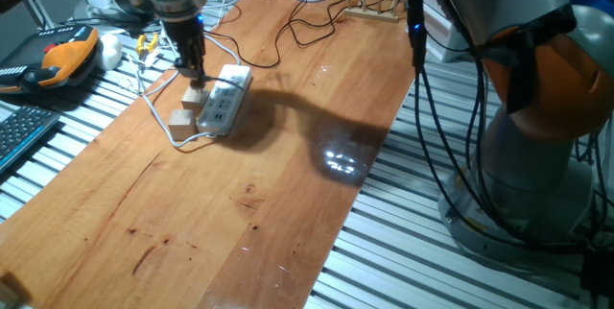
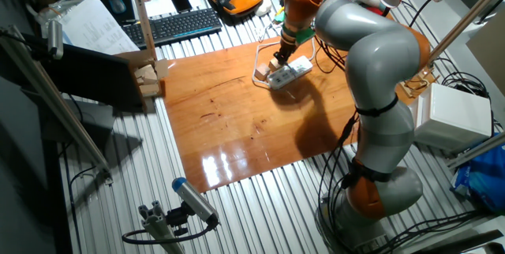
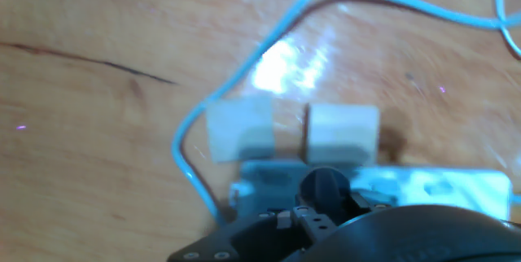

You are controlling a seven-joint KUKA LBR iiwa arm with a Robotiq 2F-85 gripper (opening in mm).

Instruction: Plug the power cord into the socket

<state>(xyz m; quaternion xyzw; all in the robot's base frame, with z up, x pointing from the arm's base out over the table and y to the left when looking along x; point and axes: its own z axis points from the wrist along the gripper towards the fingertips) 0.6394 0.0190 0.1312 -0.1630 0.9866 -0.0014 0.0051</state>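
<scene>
White socket (image 1: 224, 104) mid-table, gripper (image 1: 195, 76) above

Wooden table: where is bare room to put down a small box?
The wooden table is bare from the long white plastic power strip to its near edge. It is crowded around the strip: two small tan cubes, white cable, and the tool.
</scene>
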